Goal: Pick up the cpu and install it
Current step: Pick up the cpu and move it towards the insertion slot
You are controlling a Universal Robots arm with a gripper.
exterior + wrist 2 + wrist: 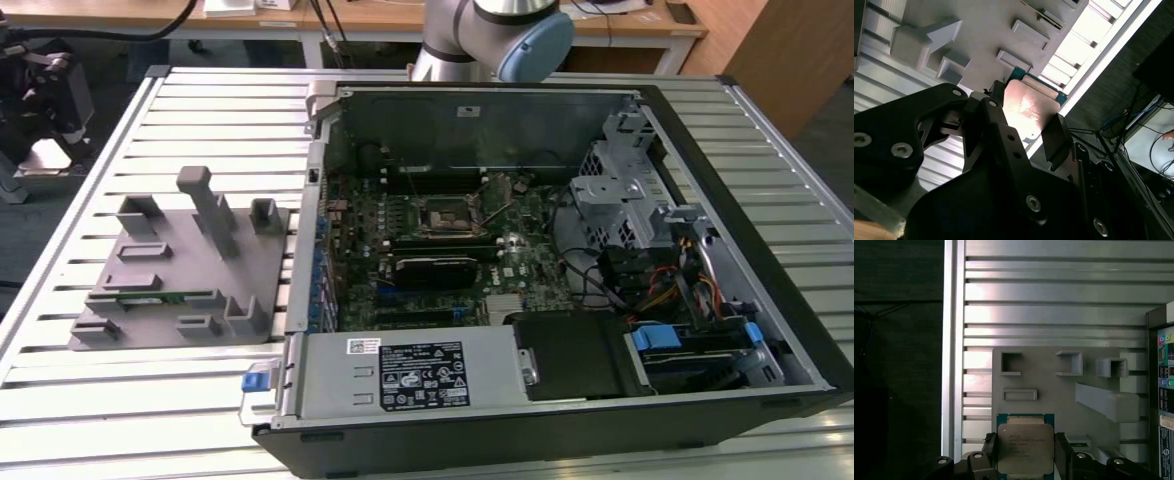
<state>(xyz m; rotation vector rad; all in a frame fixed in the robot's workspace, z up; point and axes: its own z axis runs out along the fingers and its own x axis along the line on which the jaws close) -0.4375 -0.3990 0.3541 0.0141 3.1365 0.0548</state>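
Above the gray fixture (1054, 390) on the slatted metal table (1054, 290), the gripper (1025, 439) is holding the cpu (1025, 452). In the first wrist view its black jaws are pressing on two opposite edges of the chip, the silvery lid is facing the camera, and a thin green rim is showing around it. The fixture's pockets are looking small behind the chip, so I am judging that the cpu is hanging clear of the fixture rather than sitting in it, though the gap itself is not plain to see. Just beside the fixture, on the exterior view's right of it, the open computer case (747, 330) is lying with its motherboard (400, 200) exposed. The black socket frame (445, 215) is sitting well apart from the fixture, inside that case. To my eye the step in hand is the carry. Doing it well is asking for a level chip, an even squeeze on the edges alone with nothing touching the underside, and no twisting in the jaws, since any slip would be spoiling the square hold.
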